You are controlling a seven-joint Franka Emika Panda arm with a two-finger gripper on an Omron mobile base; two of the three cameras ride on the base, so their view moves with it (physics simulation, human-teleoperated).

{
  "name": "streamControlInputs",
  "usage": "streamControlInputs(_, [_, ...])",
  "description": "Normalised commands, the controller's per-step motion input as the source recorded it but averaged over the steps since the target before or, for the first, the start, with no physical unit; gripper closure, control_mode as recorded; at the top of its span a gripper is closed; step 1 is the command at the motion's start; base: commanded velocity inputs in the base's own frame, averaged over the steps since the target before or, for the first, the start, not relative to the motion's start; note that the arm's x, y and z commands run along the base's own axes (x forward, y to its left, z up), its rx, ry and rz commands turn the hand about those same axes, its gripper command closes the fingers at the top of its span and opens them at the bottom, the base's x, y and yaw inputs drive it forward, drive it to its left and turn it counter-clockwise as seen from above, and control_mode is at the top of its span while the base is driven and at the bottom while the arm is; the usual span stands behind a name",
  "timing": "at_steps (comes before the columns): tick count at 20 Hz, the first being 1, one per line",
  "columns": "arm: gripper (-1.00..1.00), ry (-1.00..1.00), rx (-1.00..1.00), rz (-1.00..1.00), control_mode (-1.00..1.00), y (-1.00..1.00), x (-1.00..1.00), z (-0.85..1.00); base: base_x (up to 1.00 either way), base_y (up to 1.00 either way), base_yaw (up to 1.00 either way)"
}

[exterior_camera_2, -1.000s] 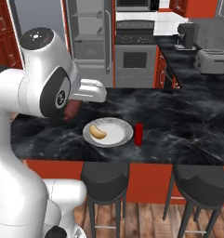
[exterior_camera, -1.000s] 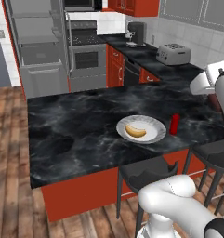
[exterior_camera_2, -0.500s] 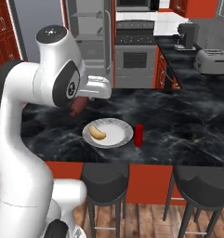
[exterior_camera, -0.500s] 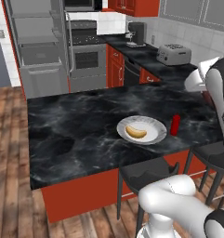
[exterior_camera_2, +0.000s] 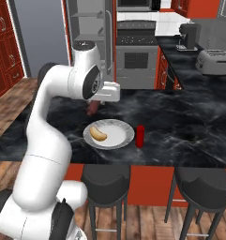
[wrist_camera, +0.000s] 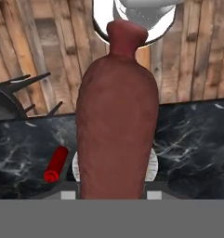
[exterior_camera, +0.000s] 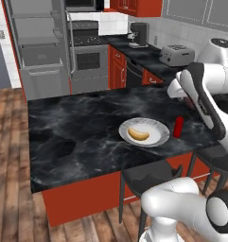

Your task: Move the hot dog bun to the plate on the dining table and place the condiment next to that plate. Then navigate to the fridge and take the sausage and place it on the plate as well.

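A: Okay, quick pass for you. Where's the gripper (exterior_camera_2: 92, 108)?

B: You'll find it in the right base view, hanging over the far side of the bench (exterior_camera: 77, 137), just behind the plate (exterior_camera_2: 119, 136). The jaws are clamped on the sausage (wrist_camera: 116, 135).

A: You sure it's held?

B: Yes. In the hand view you see the sausage standing up right between the tips, dark red-brown, covering the middle of the picture. In the right base view a reddish-brown bit shows below the hand, above the black marble top, not touching it.

A: Plate contents?

B: You've got the hot dog bun (exterior_camera: 138, 134) lying on the plate, a bit left of its centre in the left base view. The plate sits on the dining table near its front edge.

A: Condiment?

B: The condiment (exterior_camera: 178, 126) stands upright on the bench just beside the plate, on its right in both base views, close to the rim; touching or not, you can't tell. In the hand view it shows as a red bottle at lower left.

A: Anything else you want logged?

B: The fridge (exterior_camera: 37, 47) stands open behind the bench, grey shelves showing. Two dark stools (exterior_camera_2: 105, 180) sit under the near edge.
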Motion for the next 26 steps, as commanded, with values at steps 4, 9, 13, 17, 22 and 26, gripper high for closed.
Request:
streamControlInputs(4, [1.00, 0.00, 0.00, 0.18, -1.00, 0.00, 0.99, -1.00, 0.00, 0.00, 0.00])
streamControlInputs(9, [1.00, 0.00, -0.02, 0.10, -1.00, 0.02, 0.76, -0.93, 0.00, 0.00, 0.00])
streamControlInputs(13, [1.00, 0.00, -0.04, 0.00, -1.00, 0.04, 0.38, -0.64, 0.00, 0.00, 0.00])
streamControlInputs(17, [1.00, 0.00, -0.02, -0.04, -1.00, 0.00, 0.31, -0.34, 0.00, 0.00, 0.00])
streamControlInputs(22, [1.00, 0.03, 0.00, -0.01, -1.00, 0.00, 0.28, -0.20, 0.00, 0.00, 0.00])
streamControlInputs(26, [1.00, 0.06, 0.00, 0.00, -1.00, 0.00, 0.30, -0.08, 0.00, 0.00, 0.00])
